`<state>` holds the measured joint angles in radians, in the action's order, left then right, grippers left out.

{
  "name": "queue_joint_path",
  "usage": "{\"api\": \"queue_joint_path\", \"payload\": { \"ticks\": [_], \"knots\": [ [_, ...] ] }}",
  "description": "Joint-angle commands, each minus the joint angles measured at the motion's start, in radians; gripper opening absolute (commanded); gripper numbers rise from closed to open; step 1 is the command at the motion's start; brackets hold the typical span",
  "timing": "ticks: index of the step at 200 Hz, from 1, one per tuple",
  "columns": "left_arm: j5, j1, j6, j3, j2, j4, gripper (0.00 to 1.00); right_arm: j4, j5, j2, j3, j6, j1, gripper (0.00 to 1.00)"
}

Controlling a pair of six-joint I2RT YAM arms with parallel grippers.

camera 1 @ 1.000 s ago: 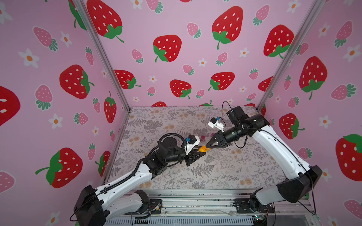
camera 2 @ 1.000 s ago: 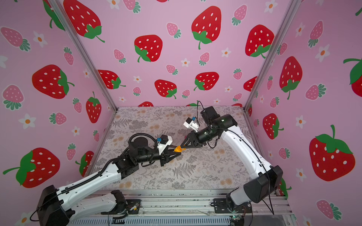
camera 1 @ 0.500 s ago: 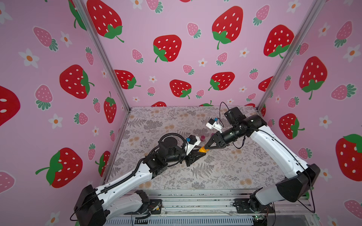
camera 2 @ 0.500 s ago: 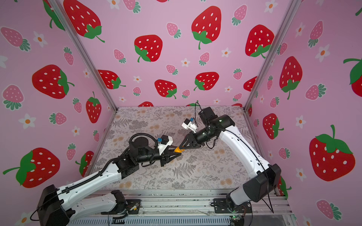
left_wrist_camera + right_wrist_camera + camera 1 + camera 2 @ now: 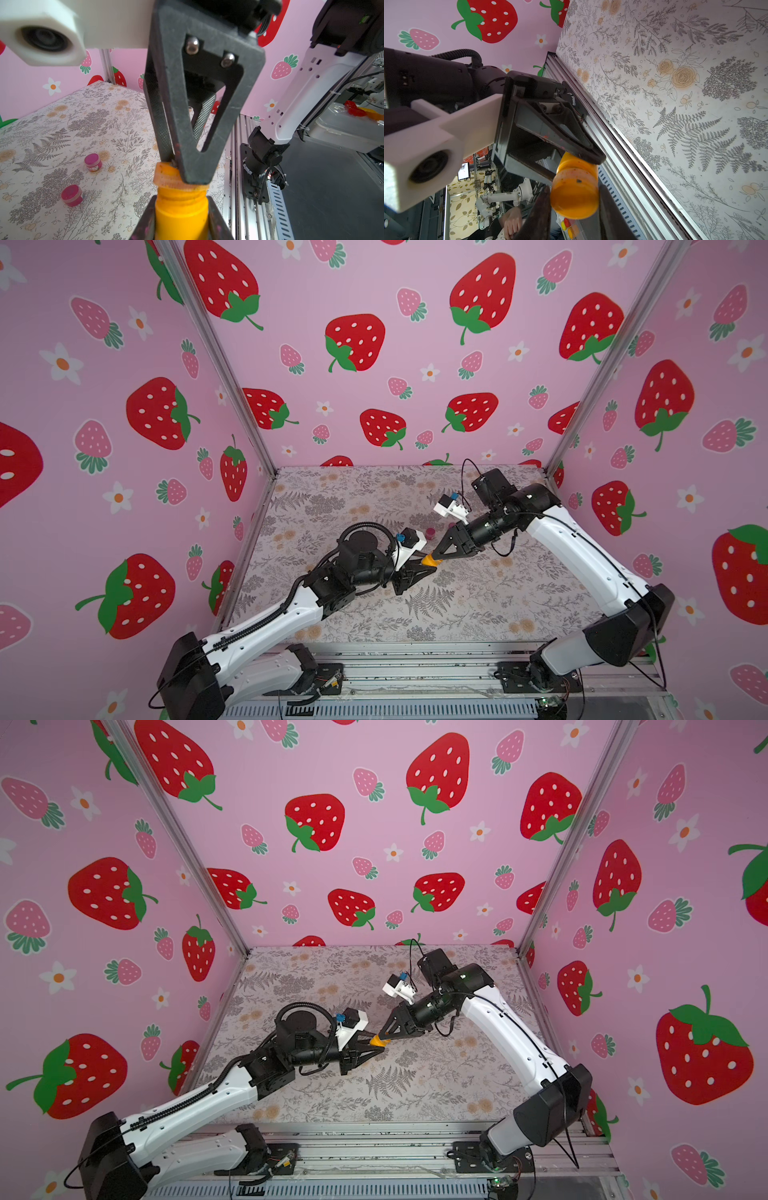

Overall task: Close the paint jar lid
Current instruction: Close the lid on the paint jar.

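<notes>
Paint jar (image 5: 429,560) midair over worktop (image 5: 457,605), between arms. Left pincer (image 5: 181,226) clamped round jar body. Right pincer (image 5: 574,187) pinching lid (image 5: 166,176) on jar mouth. Jar axis runs pincer to pincer, mouth toward right; neck threads showing, lid likely not seated.

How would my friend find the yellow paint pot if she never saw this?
Find the flowery table between the strawberry walls, then the spot above its middle where both arms meet. There the left gripper holds the paint jar in the air and the right gripper pinches its lid. It alone is yellow-orange; the two pink jars stand on the table.
</notes>
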<state>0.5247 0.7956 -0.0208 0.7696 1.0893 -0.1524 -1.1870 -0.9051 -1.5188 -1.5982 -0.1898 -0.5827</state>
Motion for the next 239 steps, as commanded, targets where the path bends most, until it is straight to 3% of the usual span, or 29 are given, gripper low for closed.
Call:
{"api": "queue_joint_path", "payload": {
  "ticks": [1,83,92,239],
  "knots": [
    [0.038,0.014,-0.02,0.068,0.008,-0.033,0.07,-0.011,-0.046,-0.02,0.023,0.046,-0.028,0.25],
    [0.044,0.037,-0.037,0.112,0.015,0.011,0.07,0.012,-0.042,-0.046,0.041,0.108,-0.073,0.22],
    [0.043,0.037,-0.035,0.115,0.014,0.011,0.02,0.022,-0.046,-0.042,0.049,0.117,-0.081,0.22],
    [0.13,0.037,-0.016,0.187,0.015,0.022,0.0,0.153,-0.122,-0.005,0.212,0.405,-0.175,0.25]
  ]
}}
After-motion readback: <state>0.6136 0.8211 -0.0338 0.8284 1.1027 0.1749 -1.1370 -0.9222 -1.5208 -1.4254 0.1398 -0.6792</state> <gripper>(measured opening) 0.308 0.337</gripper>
